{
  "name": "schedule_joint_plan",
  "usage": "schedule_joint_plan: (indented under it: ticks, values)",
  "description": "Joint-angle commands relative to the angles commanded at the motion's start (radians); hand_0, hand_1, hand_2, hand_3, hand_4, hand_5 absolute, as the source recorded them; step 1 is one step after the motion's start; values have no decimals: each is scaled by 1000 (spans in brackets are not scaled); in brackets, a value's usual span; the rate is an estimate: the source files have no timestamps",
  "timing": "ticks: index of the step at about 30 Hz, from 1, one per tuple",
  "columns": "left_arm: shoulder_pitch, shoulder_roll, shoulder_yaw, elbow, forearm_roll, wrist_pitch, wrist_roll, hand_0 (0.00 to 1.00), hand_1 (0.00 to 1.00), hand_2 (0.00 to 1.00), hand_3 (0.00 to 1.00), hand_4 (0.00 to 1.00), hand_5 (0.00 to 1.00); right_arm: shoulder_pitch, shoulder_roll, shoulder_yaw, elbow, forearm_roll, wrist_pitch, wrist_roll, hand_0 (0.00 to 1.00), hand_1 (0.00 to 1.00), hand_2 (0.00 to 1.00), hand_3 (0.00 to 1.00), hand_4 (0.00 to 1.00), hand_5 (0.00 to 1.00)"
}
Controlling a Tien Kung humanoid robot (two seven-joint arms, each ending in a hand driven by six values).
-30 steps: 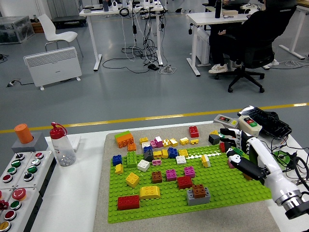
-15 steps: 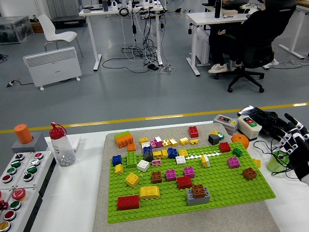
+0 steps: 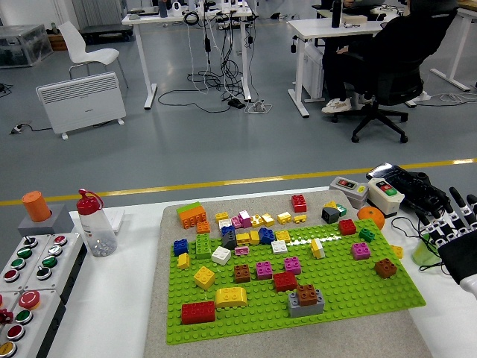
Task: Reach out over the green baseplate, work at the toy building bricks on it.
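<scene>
Bricks (image 3: 284, 281) sit scattered on the green baseplate (image 3: 373, 294), which lies on a grey mat (image 3: 160, 313) at table centre; most crowd its far half, a few larger ones stand near the front edge.

Right hand (image 3: 456, 239): fingers (image 3: 455, 200) straight and spread, pointing away from the robot, holding nothing. Black segments with pale joints. Hand is at the right edge of the view, off the plate, clear of every brick. Left hand not in view.

Step, as judged: the reach over the plate is already made and the hand has drawn back; no brick is contacted. Next move calls for keeping the hand off the plate, at the right edge of the view. Nearest bricks: brown brick (image 3: 385, 268), pink brick (image 3: 361, 250), both standing alone near the right side, with room around them for fingers. The far cluster is tight and would be harder to enter.

Materials: bricks are hard glossy plastic, blocky, studded tops, mixed red, yellow, orange, blue, brown, grey. Plate is thin, rigid, covered in a regular stud grid; bricks pressed on it likely resist a straight lift. Mat looks soft, felt-like.

Outward: an orange ball (image 3: 370, 216) and button boxes (image 3: 387, 191) sit just beyond the plate's far right corner; a bottle (image 3: 95, 226) stands well left.
</scene>
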Motion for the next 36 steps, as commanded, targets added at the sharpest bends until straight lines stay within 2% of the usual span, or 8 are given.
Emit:
schedule_joint_plan:
  ticks: [6,17,25,26,31,32,36]
  values:
    - [-4,2,-2,0,-4,1,0,651,684,674,568,286,998,0,-1,4,-3,95,-7,5,832,812,816,815,508,458]
    - [-8,3,-1,0,-4,1,-1,651,686,674,568,286,998,-1,-1,25,-9,58,-33,4,819,802,799,789,511,452]
    - [-11,4,-3,0,-5,1,-2,651,687,674,568,287,998,0,-2,34,-12,36,-34,5,818,800,799,788,510,450]
    - [-11,4,-2,0,-6,1,-2,651,688,674,569,287,998,0,-2,35,-12,32,-32,5,813,800,803,783,543,375]
    - [-11,5,-1,0,-12,2,-4,651,688,674,569,287,998,-3,-4,48,-15,6,-24,25,813,800,803,783,543,375]
    - [-11,5,-1,0,-12,2,-4,651,689,674,569,286,998,-3,-4,50,-15,3,-23,27,804,798,804,786,626,224]
    - [-12,5,0,0,-15,2,-5,651,689,674,569,286,998,-7,-4,56,-17,-17,-23,27,804,798,804,786,626,224]
